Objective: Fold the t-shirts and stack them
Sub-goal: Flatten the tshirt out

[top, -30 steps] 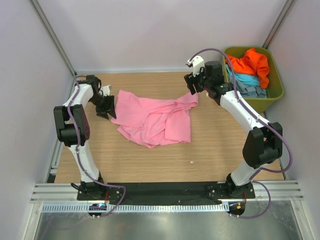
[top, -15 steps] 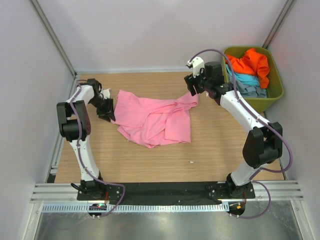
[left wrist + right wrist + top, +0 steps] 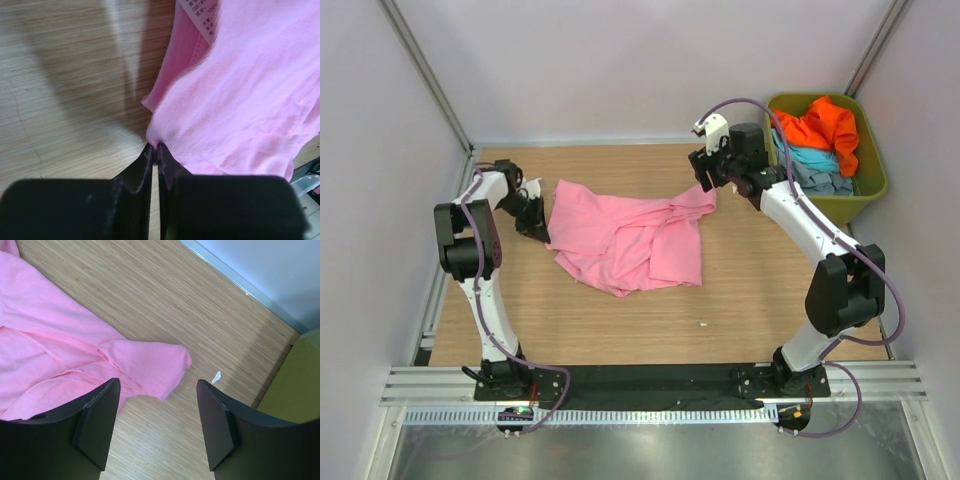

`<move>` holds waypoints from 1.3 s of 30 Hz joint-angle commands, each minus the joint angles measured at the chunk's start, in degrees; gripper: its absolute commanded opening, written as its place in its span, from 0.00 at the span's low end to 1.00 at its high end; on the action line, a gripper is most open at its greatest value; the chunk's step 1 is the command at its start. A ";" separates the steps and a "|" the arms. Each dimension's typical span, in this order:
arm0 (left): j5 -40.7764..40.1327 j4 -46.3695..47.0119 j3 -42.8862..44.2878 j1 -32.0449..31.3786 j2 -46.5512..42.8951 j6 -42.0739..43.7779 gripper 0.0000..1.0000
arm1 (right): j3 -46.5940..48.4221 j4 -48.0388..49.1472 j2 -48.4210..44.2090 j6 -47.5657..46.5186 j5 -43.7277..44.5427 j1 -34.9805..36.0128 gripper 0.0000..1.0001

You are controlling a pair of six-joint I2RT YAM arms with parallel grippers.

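Note:
A crumpled pink t-shirt point(image 3: 630, 240) lies spread on the wooden table. My left gripper point(image 3: 534, 222) sits at its left edge, and in the left wrist view the left gripper point(image 3: 154, 148) is shut on a pinch of the pink t-shirt point(image 3: 240, 90) hem, with the white neck label point(image 3: 200, 10) beyond. My right gripper point(image 3: 706, 176) hovers over the shirt's far right corner. In the right wrist view the right gripper point(image 3: 157, 385) stands open above the pink t-shirt point(image 3: 60, 340), holding nothing. Orange point(image 3: 820, 125), light blue point(image 3: 808, 158) and grey-blue point(image 3: 828, 184) t-shirts fill the tub.
An olive-green tub point(image 3: 876, 165) stands at the back right corner, and its wall shows as the tub point(image 3: 295, 385) in the right wrist view. A small white scrap point(image 3: 216, 376) lies near the pink sleeve. Metal frame posts and white walls enclose the table.
My left gripper has slid toward the shirt's left edge and closed on the hem. The right arm has not moved.

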 commanded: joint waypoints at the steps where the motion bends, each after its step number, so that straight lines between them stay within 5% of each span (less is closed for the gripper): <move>1: 2.72 -0.48 0.07 0.29 -0.80 1.29 0.03 | 0.82 0.78 -2.41 -1.23 0.78 0.24 0.68; 12: 1.84 -5.40 2.09 0.29 -6.24 3.85 0.00 | -5.69 -4.85 0.65 -15.28 -3.96 0.58 0.67; 26: 2.54 -4.44 -3.71 0.20 -12.14 3.05 0.00 | 18.38 -11.00 22.72 -19.87 -2.20 7.08 0.62; 39: 3.50 -4.18 -2.48 0.20 -10.65 2.18 0.00 | 19.98 -13.64 26.59 -19.60 -0.62 10.34 0.61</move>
